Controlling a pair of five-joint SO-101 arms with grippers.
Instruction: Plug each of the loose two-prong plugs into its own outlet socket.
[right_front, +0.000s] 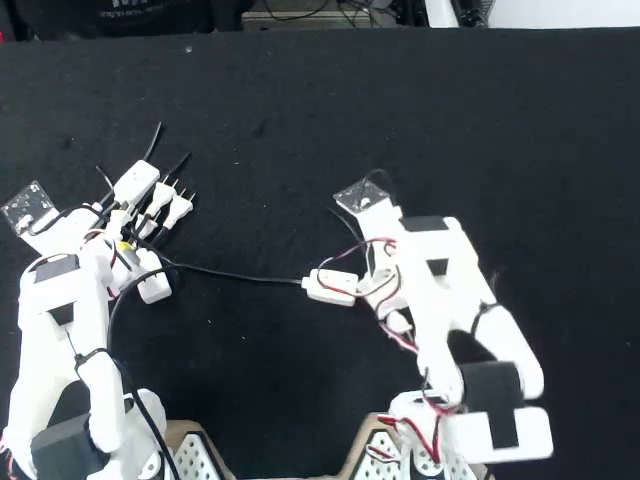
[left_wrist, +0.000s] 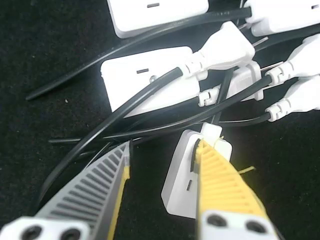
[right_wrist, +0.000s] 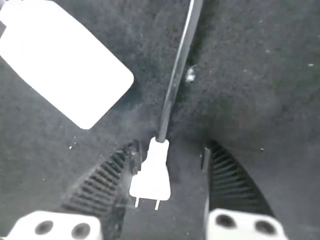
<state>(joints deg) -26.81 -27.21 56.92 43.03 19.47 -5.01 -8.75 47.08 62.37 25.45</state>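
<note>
The right gripper (right_wrist: 170, 150), jaws spread, is straddling a two-prong plug (right_wrist: 151, 175); probably pinching it is coming next. The left gripper (left_wrist: 162, 145) is also gaping.

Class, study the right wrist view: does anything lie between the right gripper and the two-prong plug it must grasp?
Nothing visible does. The plug lies on the black cloth inside the open right gripper, bare cloth on either side of it. Its cable runs away from the gripper; the white outlet block lies apart.

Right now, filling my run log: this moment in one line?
left gripper: open beside outlet socket | right gripper: open around loose plug
</note>
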